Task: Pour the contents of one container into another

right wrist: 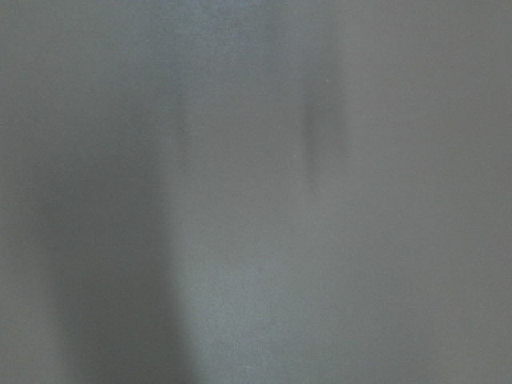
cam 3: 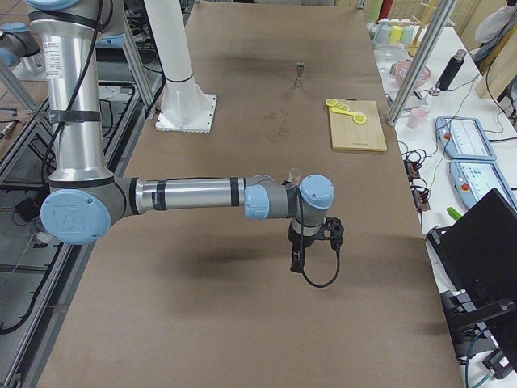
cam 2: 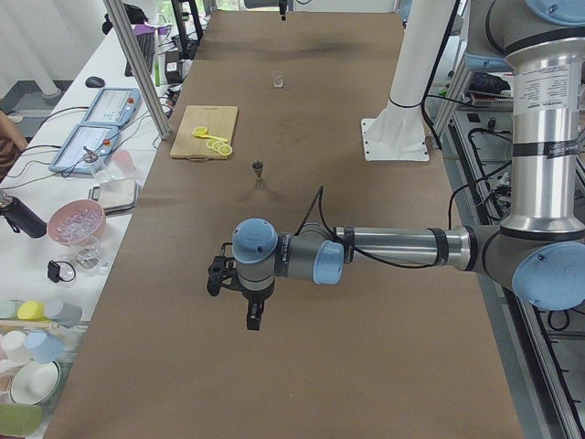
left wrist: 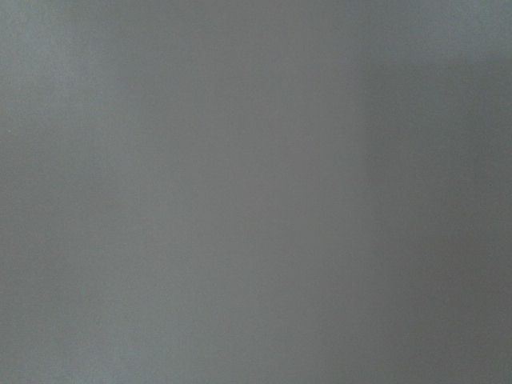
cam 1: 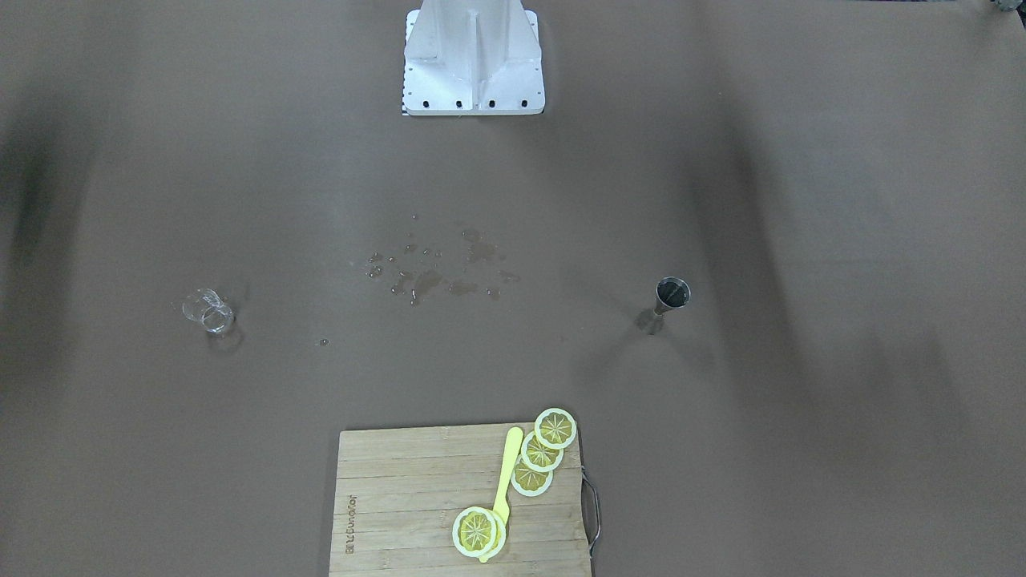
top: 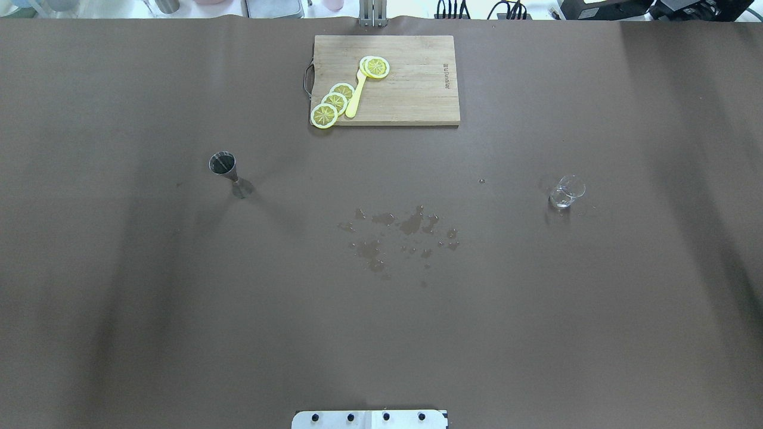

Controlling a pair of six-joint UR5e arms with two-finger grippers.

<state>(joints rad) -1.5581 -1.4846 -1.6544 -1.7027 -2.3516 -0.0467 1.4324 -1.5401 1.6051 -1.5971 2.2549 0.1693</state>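
Observation:
The small clear glass cup (top: 566, 192) stands upright on the brown table, on the robot's right side; it also shows as cup (cam 1: 208, 311). The steel hourglass jigger (top: 226, 170) stands upright on the robot's left side, its dark mouth up, and shows as jigger (cam 1: 669, 300). Neither gripper appears in the overhead or front views. My left gripper (cam 2: 216, 274) hangs over bare table, well short of the jigger (cam 2: 259, 169). My right gripper (cam 3: 332, 230) hovers short of the cup (cam 3: 294, 173). I cannot tell whether either is open or shut. Both wrist views show only bare table.
A wooden cutting board (top: 417, 83) with lemon slices (top: 334, 102) and a yellow knife (top: 356, 95) lies at the far middle edge. Spilled droplets (top: 405, 229) spot the centre of the table. The white robot base (cam 1: 473, 60) stands at the near edge.

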